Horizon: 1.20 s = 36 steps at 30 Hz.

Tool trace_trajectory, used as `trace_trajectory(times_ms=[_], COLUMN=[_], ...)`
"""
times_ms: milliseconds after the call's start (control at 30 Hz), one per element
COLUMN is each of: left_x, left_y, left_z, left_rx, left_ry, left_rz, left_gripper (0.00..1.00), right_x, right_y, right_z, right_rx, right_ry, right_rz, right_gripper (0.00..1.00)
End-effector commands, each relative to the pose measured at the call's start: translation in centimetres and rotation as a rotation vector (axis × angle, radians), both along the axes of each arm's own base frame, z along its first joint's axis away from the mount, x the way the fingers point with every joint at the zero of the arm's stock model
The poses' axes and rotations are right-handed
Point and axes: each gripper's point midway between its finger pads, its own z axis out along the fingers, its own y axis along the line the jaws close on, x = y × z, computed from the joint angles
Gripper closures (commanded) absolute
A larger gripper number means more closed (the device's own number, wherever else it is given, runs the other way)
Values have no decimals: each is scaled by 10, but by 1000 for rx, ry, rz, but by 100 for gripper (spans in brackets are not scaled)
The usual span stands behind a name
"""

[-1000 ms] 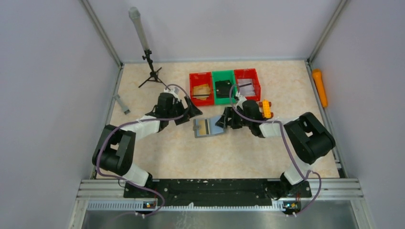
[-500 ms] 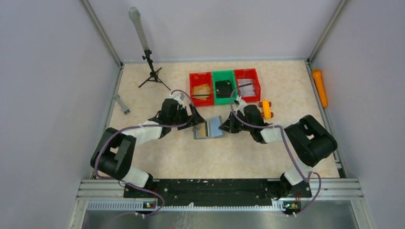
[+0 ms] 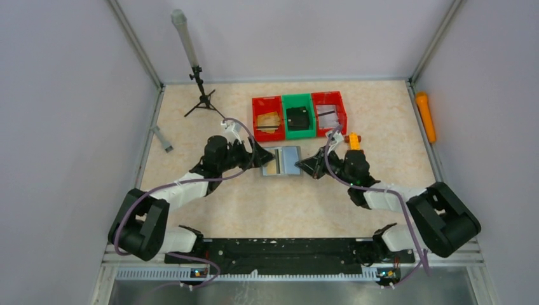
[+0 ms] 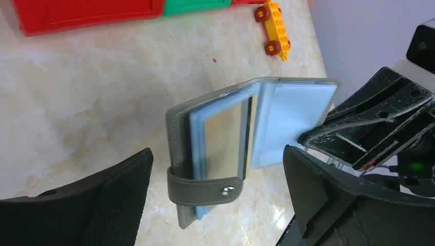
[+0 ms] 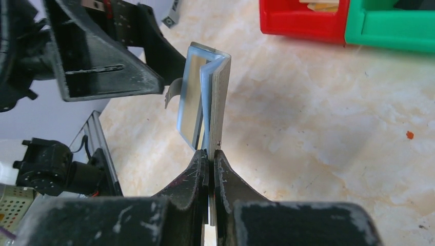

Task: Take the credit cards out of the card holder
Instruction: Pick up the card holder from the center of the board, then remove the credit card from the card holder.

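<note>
While the card holder [image 3: 283, 161] is open, pinched at right cover by right end effector [image 5: 211, 156], flanked at strap edge by spread left end effector [image 3: 255, 159].

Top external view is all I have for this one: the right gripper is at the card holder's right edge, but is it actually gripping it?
Observer: Yes. The right wrist view shows the right gripper shut on the edge of the card holder, pinching its grey cover.
Operator: And the left gripper?
Observer: The left wrist view shows the left gripper open, fingers wide apart, with no contact on the holder visible.
Operator: Is the holder unfastened?
Observer: Yes. Its snap tab is undone, lying loose across the lower edge.
Operator: Any card left inside?
Observer: A card sits inside the holder's left half.
</note>
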Motion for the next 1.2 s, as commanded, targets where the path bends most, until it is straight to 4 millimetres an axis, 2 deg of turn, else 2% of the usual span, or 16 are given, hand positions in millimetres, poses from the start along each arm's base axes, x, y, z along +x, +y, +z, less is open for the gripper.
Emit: trace_trajectory(times_ms=[0,167,233,400,500,567,633,700,767,833,933,1033,1167], left_x=[1,-5,-6,-11,-11,-10,-7,-3,-2,-1,-5,-13,-22], left_y=[-11,-20,-21,-22,-20,-19,-20,-22,-22,-23,-26,-33,-39], left_z=[20,27,30,40,41,38,34,29,25,23,28,38,48], left_rx=[-61,-111,-117,-137,-130,-115,-102,-94,-86,-88,-113,-161,-195], left_ry=[-80,-91,-102,-150,-162,-153,-130,-108,-92,-83,-91,-122,-158], left_rz=[-66,-132,-147,-167,-158,-151,-153,-155,-152,-150,-172,-218,-267], left_gripper=[2,9,17,46,68,86,97,100,100,100,100,100,98], right_x=[-6,-11,-13,-13,-6,3,11,13,12,6,-10,-21,-23], right_y=[-2,-10,-12,-13,-18,-26,-34,-38,-38,-32,-12,10,22], right_z=[50,62,65,66,60,47,44,45,46,53,60,57,49], right_rx=[100,134,147,149,119,59,23,9,6,25,57,84,111], right_ry=[-169,-209,-217,-217,-199,-155,-152,-159,-170,-201,-243,-220,-173], right_rz=[9,-17,-19,-20,-64,-130,-190,-214,-208,-163,-39,94,155], right_gripper=[100,100,100,99,86,77,67,57,54,56,59,62,68])
